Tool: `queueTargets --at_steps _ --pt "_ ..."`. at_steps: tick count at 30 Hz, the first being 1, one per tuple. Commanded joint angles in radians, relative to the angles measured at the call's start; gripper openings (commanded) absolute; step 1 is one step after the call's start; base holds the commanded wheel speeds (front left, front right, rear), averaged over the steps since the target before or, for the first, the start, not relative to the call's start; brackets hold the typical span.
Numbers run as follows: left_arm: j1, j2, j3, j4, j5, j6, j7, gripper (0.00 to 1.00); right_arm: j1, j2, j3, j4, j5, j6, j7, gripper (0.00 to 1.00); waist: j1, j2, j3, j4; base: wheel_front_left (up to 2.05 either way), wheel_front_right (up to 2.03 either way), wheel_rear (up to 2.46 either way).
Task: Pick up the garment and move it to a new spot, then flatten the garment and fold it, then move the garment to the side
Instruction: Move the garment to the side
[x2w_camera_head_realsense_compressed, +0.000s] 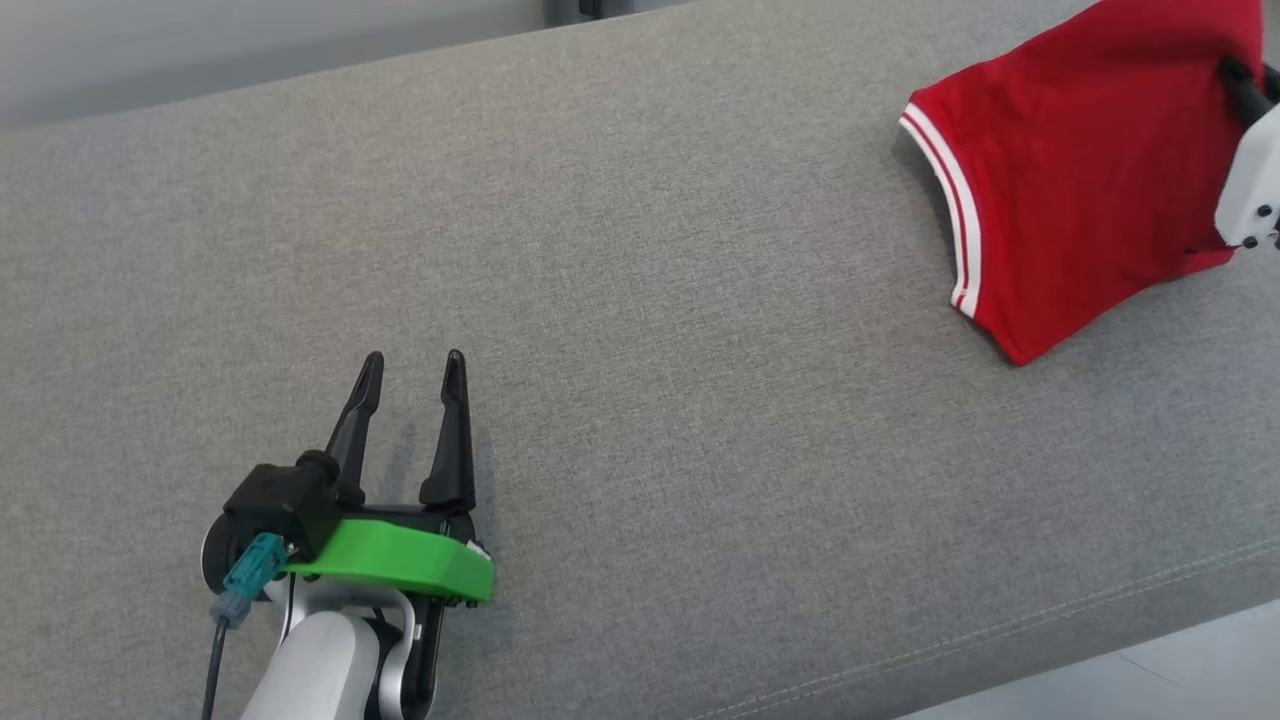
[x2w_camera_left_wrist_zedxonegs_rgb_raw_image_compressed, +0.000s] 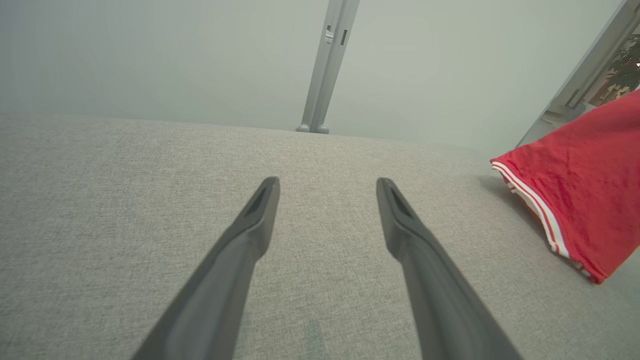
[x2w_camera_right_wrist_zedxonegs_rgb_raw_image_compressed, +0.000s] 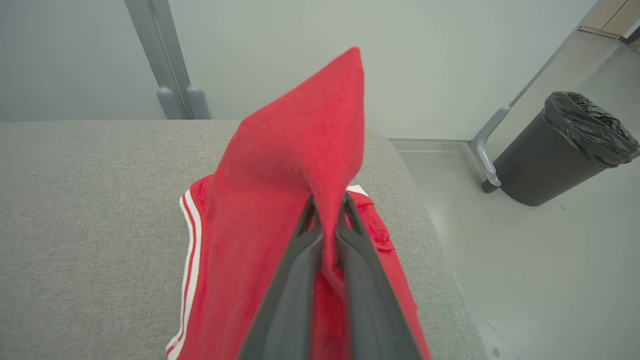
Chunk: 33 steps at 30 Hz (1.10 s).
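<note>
Garment (x2w_camera_head_realsense_compressed: 1080, 170), red, at surface (x2w_camera_head_realsense_compressed: 640, 300) right end: right gripper (x2w_camera_right_wrist_zedxonegs_rgb_raw_image_compressed: 327, 202), fingers clamped on a raised fold, likely for carrying; left gripper (x2w_camera_head_realsense_compressed: 412, 365), fingers parted, empty, well apart.

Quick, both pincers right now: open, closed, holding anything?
Left pincer: open, holding nothing.
Right pincer: closed on the red garment.
</note>
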Motion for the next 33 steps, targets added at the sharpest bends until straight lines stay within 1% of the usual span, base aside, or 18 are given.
queueTargets --at_steps 1,9,15,20,21,22,23,24,26,33 --pt "-0.023 0.011 -0.002 -0.005 0.012 0.004 0.003 1.0 -0.019 -0.013 -0.018 0.023 -0.017 0.0 -0.027 0.0 0.0 -0.0001 0.031 0.017 0.0 0.0 0.0" --pt "-0.059 0.032 -0.009 -0.035 0.028 0.009 0.025 1.0 -0.075 -0.021 -0.144 0.197 -0.062 0.0 -0.133 0.0 0.0 -0.0001 0.114 0.052 0.0 0.0 0.0" --pt "-0.082 0.054 -0.012 -0.065 0.042 0.014 0.044 1.0 -0.118 -0.047 -0.205 0.318 -0.143 0.0 -0.213 0.0 0.0 -0.0001 0.172 0.082 0.0 0.0 0.0" --pt "-0.087 0.064 -0.018 -0.086 0.053 0.019 0.056 1.0 -0.157 -0.055 -0.245 0.411 -0.22 0.0 -0.265 0.0 0.0 -0.0001 0.208 0.097 0.0 0.0 0.0" --pt "-0.089 0.066 -0.019 -0.089 0.055 0.019 0.056 1.0 -0.161 -0.055 -0.251 0.429 -0.239 0.0 -0.276 0.38 0.0 -0.0001 0.213 0.099 0.0 0.0 0.0" --pt "-0.091 0.068 -0.019 -0.093 0.055 0.02 0.056 1.0 -0.167 -0.056 -0.258 0.448 -0.26 0.0 -0.288 0.63 0.0 -0.0001 0.218 0.101 0.0 0.0 0.0" --pt "-0.093 0.07 -0.02 -0.096 0.056 0.021 0.058 1.0 -0.17 -0.056 -0.265 0.463 -0.284 0.0 -0.302 1.0 0.0 -0.0001 0.222 0.102 0.0 0.0 0.0" --pt "-0.095 0.073 -0.022 -0.1 0.058 0.025 0.062 1.0 -0.179 -0.053 -0.286 0.493 -0.318 0.0 -0.327 1.0 0.0 -0.0001 0.227 0.104 0.0 0.0 0.0" --pt "-0.096 0.076 -0.022 -0.104 0.061 0.027 0.065 1.0 -0.187 -0.045 -0.305 0.517 -0.352 0.0 -0.352 1.0 0.0 -0.0001 0.231 0.104 0.0 0.0 0.0" --pt "-0.094 0.081 -0.027 -0.11 0.063 0.035 0.069 1.0 -0.194 -0.006 -0.33 0.558 -0.414 -0.001 -0.406 1.0 0.0 -0.0001 0.228 0.087 0.0 0.0 0.0"
